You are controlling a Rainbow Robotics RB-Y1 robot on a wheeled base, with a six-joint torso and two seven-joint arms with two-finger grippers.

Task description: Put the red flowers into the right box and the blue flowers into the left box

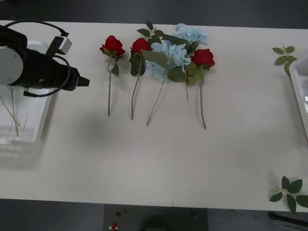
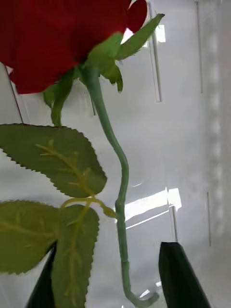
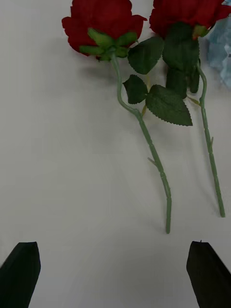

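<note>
Three red flowers lie in a row on the table: one rose (image 1: 113, 45) (image 3: 101, 21), a second (image 1: 141, 45) (image 3: 185, 14) and a third (image 1: 203, 57). Blue flowers (image 1: 169, 54) (image 3: 222, 53) lie tangled among them. My left gripper (image 1: 84, 82) (image 3: 115, 274) is open, hovering just short of the two left roses' stem ends, beside the left box (image 1: 24, 130). My right gripper (image 2: 113, 284) is open over a white slotted floor, and another red rose (image 2: 62, 38), just let go, is still in the air with its stem (image 2: 122, 202) running between the black fingers. The right box (image 1: 299, 91) shows at the table's right edge.
Loose green leaf sprigs lie at the back right (image 1: 285, 55) and the front right (image 1: 290, 190). Thin stems (image 1: 12, 113) rest inside the left crate under my left arm. The front half of the table (image 1: 159, 163) is bare.
</note>
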